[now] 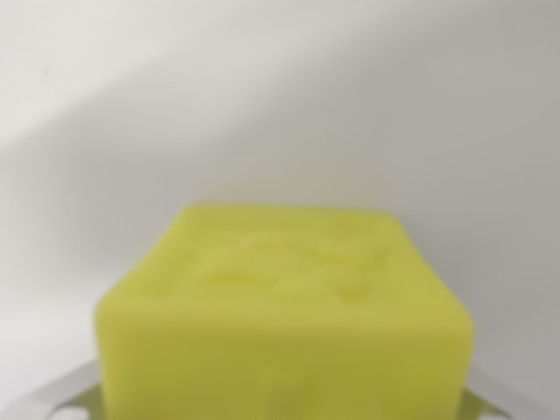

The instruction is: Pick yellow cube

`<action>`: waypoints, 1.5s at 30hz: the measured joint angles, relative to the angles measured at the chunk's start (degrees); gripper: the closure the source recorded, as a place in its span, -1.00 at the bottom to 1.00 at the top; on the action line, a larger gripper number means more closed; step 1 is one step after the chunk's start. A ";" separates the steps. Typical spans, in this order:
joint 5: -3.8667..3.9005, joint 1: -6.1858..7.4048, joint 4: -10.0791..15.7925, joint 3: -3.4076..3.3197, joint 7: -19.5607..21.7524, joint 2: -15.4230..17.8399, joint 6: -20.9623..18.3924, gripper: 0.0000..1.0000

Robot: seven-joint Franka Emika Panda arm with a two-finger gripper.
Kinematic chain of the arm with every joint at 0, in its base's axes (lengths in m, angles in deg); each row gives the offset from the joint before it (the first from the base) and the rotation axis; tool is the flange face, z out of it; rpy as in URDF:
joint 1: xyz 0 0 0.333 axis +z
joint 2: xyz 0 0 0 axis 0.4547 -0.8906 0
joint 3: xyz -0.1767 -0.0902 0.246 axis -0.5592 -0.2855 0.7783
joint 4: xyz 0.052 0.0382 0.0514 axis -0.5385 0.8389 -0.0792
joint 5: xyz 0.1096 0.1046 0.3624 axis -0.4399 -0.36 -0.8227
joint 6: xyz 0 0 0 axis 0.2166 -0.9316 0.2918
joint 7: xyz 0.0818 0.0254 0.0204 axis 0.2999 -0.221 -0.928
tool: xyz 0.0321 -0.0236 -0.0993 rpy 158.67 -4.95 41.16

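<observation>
The yellow cube (pixel 284 306) fills the lower middle of the wrist view, very close and blurred, with a faint raised pattern on its top face. My gripper (pixel 284 398) sits around it at the bottom edge. Only slivers of the grey fingers (pixel 52 394) show, one at the wrist view's left and one at its right, and each meets a side of the cube. The jaws look shut on the cube. The cube's lower part and the fingertips are cut off by the frame.
Behind the cube lies a plain white surface (pixel 280 105) with a soft grey shadow running diagonally across it.
</observation>
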 joint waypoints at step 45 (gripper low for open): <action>2.67 -0.41 2.87 -0.04 1.97 14.43 -11.51 1.00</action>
